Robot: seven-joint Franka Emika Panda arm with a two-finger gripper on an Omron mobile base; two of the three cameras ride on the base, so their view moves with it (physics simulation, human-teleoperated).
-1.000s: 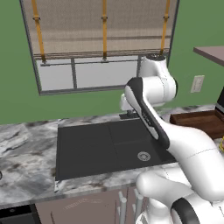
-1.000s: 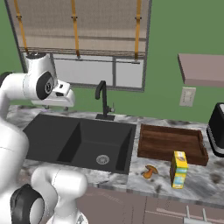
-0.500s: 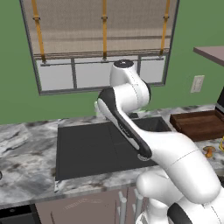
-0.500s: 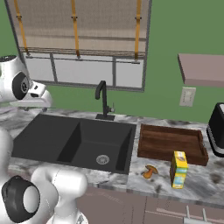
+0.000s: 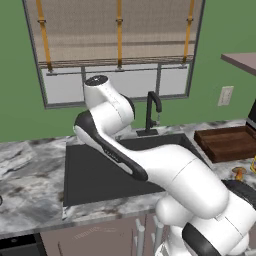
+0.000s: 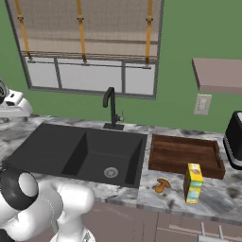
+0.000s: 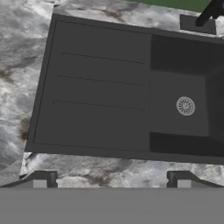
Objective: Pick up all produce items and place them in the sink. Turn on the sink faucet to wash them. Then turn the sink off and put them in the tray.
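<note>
In the hand view my gripper (image 7: 111, 180) looks straight down on the black sink (image 7: 100, 87) from well above. Its two fingertips (image 7: 40, 180) stand wide apart over the marble front edge, open and empty. The ribbed drainboard lies on the left of that view, and the deeper basin with the steel drain (image 7: 185, 106) is on the right. The sink faucet (image 6: 111, 106) stands behind the basin. An orange produce item (image 6: 162, 185) lies on the counter in front of the brown wooden tray (image 6: 185, 142), right of the sink (image 6: 56, 142) and far from the gripper.
A yellow carton (image 6: 193, 182) stands next to the orange piece, at the tray's front right. A dark appliance (image 6: 234, 141) sits at the far right. A window with blinds backs the marble counter (image 5: 30, 175). My arm's white bulk (image 5: 165, 170) covers much of the basin.
The arm has swung left across the sink, from over the right of the basin to above its left side. The jaws have stayed open and empty.
</note>
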